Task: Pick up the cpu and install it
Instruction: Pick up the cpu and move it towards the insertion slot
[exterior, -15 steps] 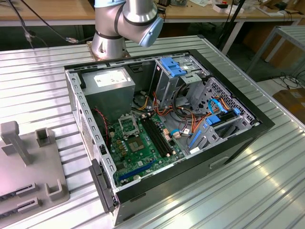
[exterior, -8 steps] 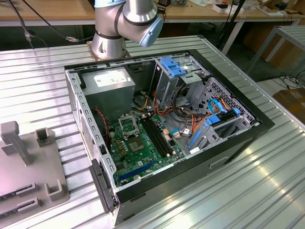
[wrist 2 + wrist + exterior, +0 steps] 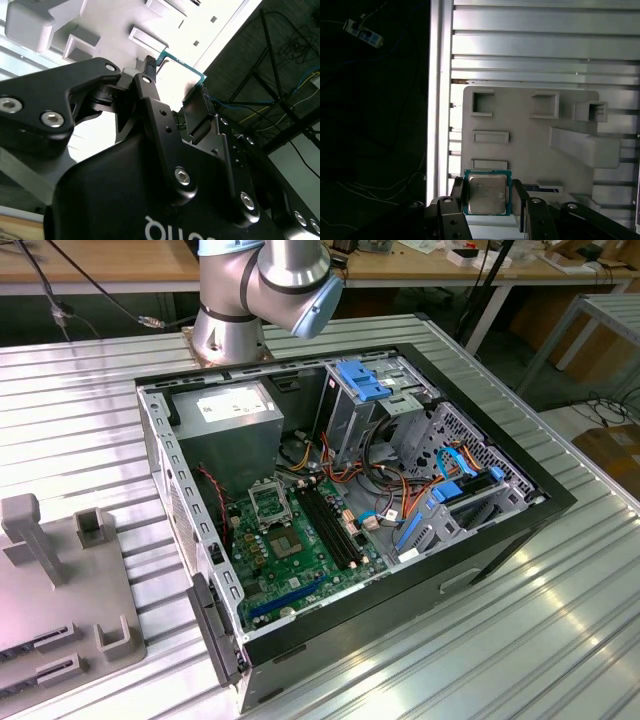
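Plainly, the work stands at the grey fixture tray (image 3: 60, 585), which sits on the ribbed table (image 3: 560, 640) at the exterior view's left. In the first wrist view the gripper (image 3: 488, 196) hangs over that tray with the cpu (image 3: 487, 194) squarely between its fingers (image 3: 457, 196). The jaws are drawn narrow, one against each of two opposite edges of the chip. I judge this a grip on the cpu and not a mere flanking, though the contact is too fine to be sure of. The chip lies flat, its silver top towards the camera and its green rim square to the fingers; being square, it has no long axis to speak of. Towards the exterior view's right stands the open computer case (image 3: 165, 470). On its motherboard (image 3: 300, 570) the silver hinged socket frame (image 3: 270, 505) lies well apart from the tray, so the socket is rightward of the held chip and inside the case walls.
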`<state>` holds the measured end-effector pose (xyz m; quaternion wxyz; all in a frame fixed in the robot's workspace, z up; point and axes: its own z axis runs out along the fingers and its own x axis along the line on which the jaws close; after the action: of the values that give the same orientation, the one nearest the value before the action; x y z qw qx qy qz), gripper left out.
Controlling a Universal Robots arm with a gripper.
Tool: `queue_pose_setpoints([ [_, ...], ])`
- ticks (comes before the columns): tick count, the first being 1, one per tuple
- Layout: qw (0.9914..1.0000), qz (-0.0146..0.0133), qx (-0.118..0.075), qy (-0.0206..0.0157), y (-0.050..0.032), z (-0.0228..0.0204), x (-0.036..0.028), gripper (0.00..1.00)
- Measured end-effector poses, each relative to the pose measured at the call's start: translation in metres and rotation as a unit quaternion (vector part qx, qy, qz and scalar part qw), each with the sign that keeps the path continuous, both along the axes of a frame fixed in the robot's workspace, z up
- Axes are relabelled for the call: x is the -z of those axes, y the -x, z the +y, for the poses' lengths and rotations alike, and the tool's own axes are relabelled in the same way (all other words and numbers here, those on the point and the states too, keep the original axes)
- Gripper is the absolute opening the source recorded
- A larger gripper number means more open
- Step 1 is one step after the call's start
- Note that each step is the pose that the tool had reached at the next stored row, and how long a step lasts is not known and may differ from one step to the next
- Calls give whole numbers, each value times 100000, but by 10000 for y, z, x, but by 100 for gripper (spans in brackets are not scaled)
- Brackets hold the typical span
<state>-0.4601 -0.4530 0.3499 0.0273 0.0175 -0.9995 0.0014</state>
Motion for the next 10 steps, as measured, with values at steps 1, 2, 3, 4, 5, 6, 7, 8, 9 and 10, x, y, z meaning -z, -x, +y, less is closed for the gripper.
queue_pose_setpoints([
  [1, 100000, 3, 1, 3, -3, 0, -1, 47],
  [2, 100000, 6, 1, 4, -4, 0, -5, 47],
  [3, 100000, 1, 3, -1, -5, 0, -11, 47],
  [4, 100000, 1, 5, -1, -6, 1, -20, 47],
  [5, 100000, 1, -1, 2, -8, 0, -28, 47],
  [6, 100000, -1, 0, -2, -8, 0, -39, 47],
  [7, 100000, 2, 1, 1, -9, 0, -50, 47],
  [8, 100000, 3, 2, 3, -11, 0, -70, 47],
  [9, 100000, -1, 0, -2, -12, 0, -93, 47],
  [10, 100000, 1, 0, -1, -12, 1, -108, 47],
])
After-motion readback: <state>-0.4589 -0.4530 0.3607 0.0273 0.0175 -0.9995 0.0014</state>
